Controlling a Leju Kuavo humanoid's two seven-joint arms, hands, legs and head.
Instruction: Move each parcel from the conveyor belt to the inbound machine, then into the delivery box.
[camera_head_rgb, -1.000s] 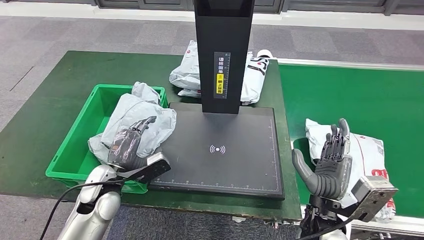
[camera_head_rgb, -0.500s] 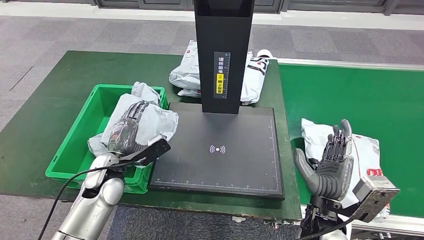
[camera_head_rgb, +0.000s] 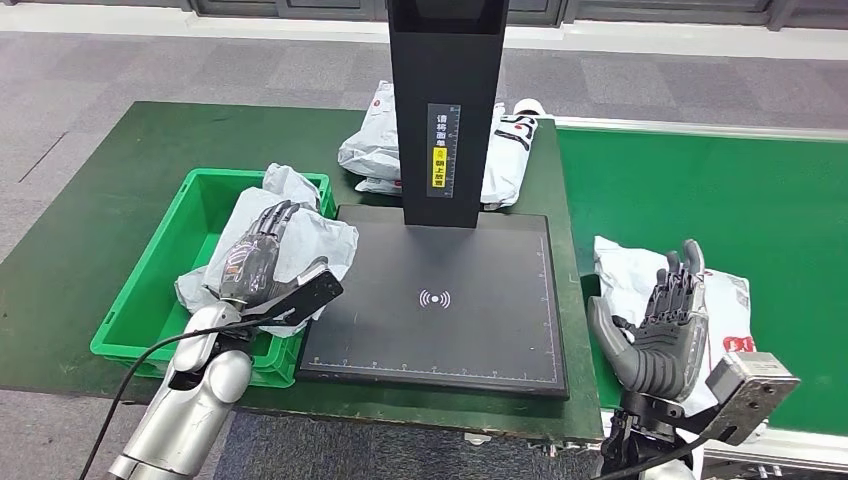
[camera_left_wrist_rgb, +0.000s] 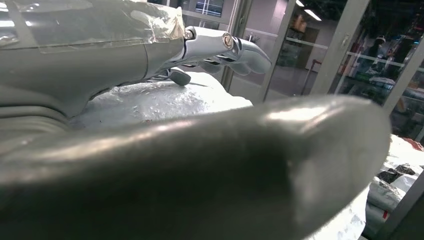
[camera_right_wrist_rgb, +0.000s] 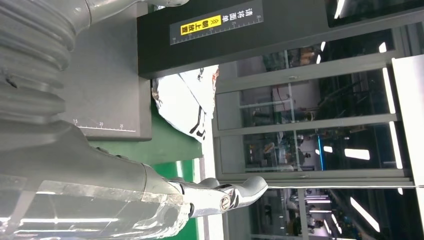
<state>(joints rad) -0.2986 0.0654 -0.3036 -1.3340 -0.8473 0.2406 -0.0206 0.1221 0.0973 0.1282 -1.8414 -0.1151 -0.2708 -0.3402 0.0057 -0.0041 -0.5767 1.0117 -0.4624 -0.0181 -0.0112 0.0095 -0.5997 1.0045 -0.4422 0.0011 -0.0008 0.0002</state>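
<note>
A crumpled grey parcel (camera_head_rgb: 312, 240) lies in the green delivery box (camera_head_rgb: 150, 280), leaning over the box's right rim. My left hand (camera_head_rgb: 255, 262) hovers over it with fingers spread and nothing in its grasp; the left wrist view has its fingers (camera_left_wrist_rgb: 225, 44) stretched above the parcel (camera_left_wrist_rgb: 150, 100). A white parcel (camera_head_rgb: 630, 272) lies on the green conveyor belt (camera_head_rgb: 700, 190). My right hand (camera_head_rgb: 662, 330) stands open in front of it, palm toward the machine, fingers (camera_right_wrist_rgb: 235, 192) up. The inbound machine's black platform (camera_head_rgb: 445, 300) is bare.
The machine's black column (camera_head_rgb: 447, 110) rises behind the platform, its yellow label (camera_right_wrist_rgb: 222, 22) plain in the right wrist view. Two white parcels (camera_head_rgb: 372, 150) (camera_head_rgb: 515, 140) lie behind it on the green table (camera_head_rgb: 90, 200). The table's front edge is close to my arms.
My left hand has moved forward a little over the grey parcel, which stays in the box. The white parcel has drifted left on the belt; my right hand has held still.
</note>
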